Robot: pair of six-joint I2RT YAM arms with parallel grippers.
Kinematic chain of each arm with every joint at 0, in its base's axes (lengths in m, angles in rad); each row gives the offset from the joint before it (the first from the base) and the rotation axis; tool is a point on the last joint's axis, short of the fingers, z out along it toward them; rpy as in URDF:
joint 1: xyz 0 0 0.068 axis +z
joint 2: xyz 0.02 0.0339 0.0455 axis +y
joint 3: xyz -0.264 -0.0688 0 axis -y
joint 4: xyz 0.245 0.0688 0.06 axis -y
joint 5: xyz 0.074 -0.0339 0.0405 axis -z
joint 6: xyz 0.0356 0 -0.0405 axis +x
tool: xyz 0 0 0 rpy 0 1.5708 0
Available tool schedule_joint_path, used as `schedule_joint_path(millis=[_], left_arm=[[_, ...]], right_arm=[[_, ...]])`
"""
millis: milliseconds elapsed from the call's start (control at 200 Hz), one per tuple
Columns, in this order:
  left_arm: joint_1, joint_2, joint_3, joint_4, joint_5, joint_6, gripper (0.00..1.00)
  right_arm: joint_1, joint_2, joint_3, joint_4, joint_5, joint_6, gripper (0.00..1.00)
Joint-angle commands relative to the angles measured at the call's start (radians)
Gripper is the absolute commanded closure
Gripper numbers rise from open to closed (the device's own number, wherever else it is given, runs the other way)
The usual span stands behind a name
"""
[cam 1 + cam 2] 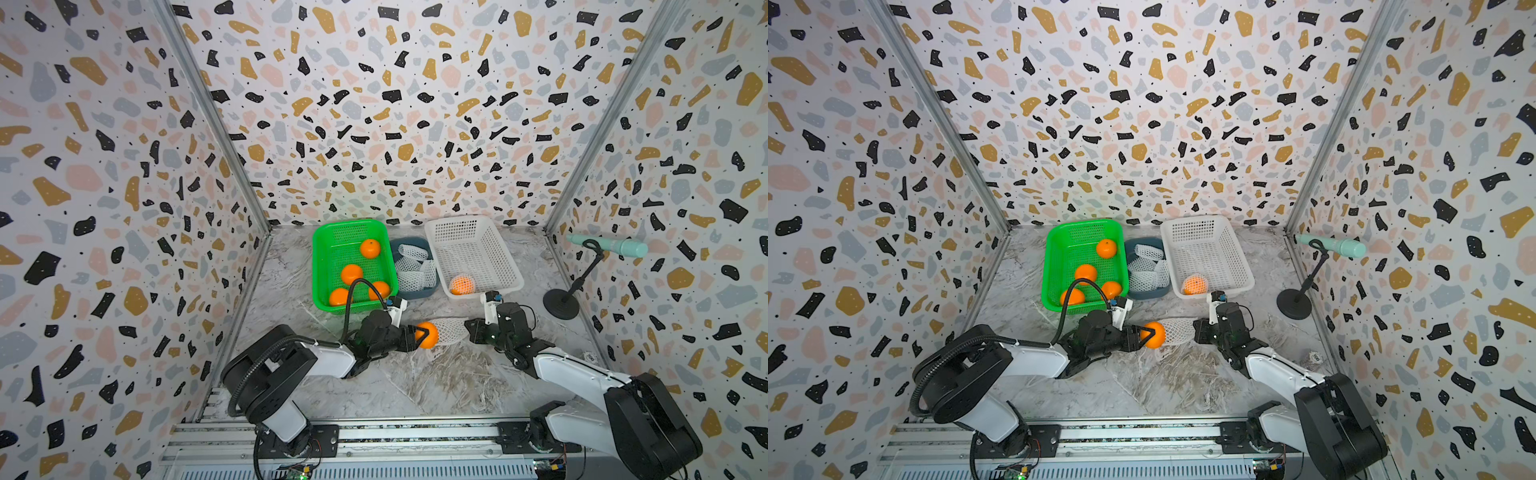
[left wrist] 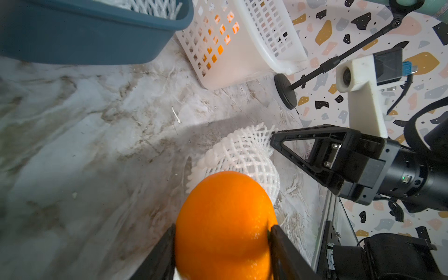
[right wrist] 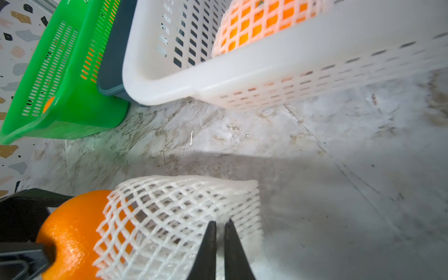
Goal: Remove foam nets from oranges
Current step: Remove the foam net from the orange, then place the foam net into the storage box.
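- Here, the marble worktop (image 1: 415,382) is the biggest thing, and all the rest sits on it or hangs over it.
- The left arm (image 1: 291,365) comes in low from the left side. It is bent at the elbow and its wrist points to the right.
- The right arm (image 1: 582,370) comes in low from the right side and points left, so the two arms face each other.
- At the back, the green basket (image 1: 328,232) holds four bare oranges (image 1: 351,274).
- The white basket (image 1: 469,220) holds one netted orange (image 1: 462,285) in a near corner.
- Between the baskets, the blue tub (image 1: 415,293) holds empty nets (image 1: 415,266).
- The foam net (image 3: 184,206) is a tube lying sideways. Its long way runs left to right between the arms. Its open mouth is over the right part of the held orange (image 1: 432,338), and its other end points at the right arm.
- The held orange is near the middle of the worktop, in front of the baskets.
- The left end effector (image 2: 221,240) is clamped on the held orange, one finger on each side.
- The right end effector (image 3: 221,223) has its fingers almost together, pinching the far edge of the foam net.
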Motion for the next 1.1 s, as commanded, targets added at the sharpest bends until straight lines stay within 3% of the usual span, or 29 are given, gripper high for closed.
schedule_joint_path(millis=[0,455,726,1096], left_arm=[[0.015,-0.025,-0.024,0.0,-0.008,0.027,0.44],[0.125,-0.228,-0.022,-0.202,-0.015,0.089,0.44],[0.227,-0.368,0.066,-0.434,-0.051,0.159,0.42],[0.378,-0.354,0.179,-0.515,-0.003,0.189,0.42]], right_arm=[[0.007,-0.05,0.007,-0.048,0.012,-0.026,0.9],[0.07,-0.132,0.068,-0.123,0.007,-0.037,0.9],[0.105,-0.117,0.09,-0.122,0.009,-0.035,0.89],[0.157,-0.101,0.112,-0.116,0.022,-0.026,0.9]])
